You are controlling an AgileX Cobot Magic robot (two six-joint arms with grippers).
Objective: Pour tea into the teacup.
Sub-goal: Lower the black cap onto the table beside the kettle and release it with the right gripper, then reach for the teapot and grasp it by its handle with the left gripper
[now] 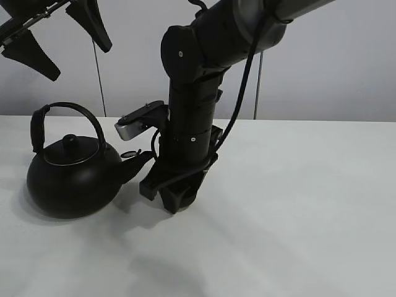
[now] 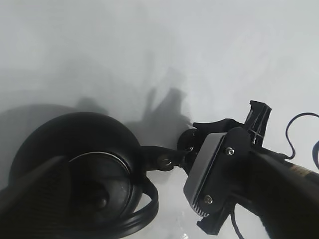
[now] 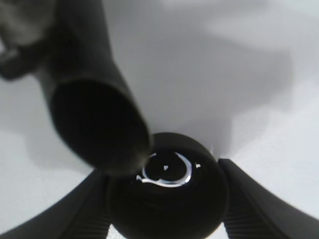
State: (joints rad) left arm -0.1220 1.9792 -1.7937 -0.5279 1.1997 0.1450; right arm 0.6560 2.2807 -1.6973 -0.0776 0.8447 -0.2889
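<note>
Teacup (image 3: 167, 199) is clamped between my right gripper's (image 1: 178, 199) fingers, low over the table (image 1: 297, 204), right beside the kettle's (image 1: 71, 176) spout (image 3: 94, 119). Left gripper (image 1: 79, 60) hangs wide open, high above the arched handle (image 1: 69, 106). I'd hold the cup level under the spout's lip, bring the left down onto the handle, then tilt slowly.
</note>
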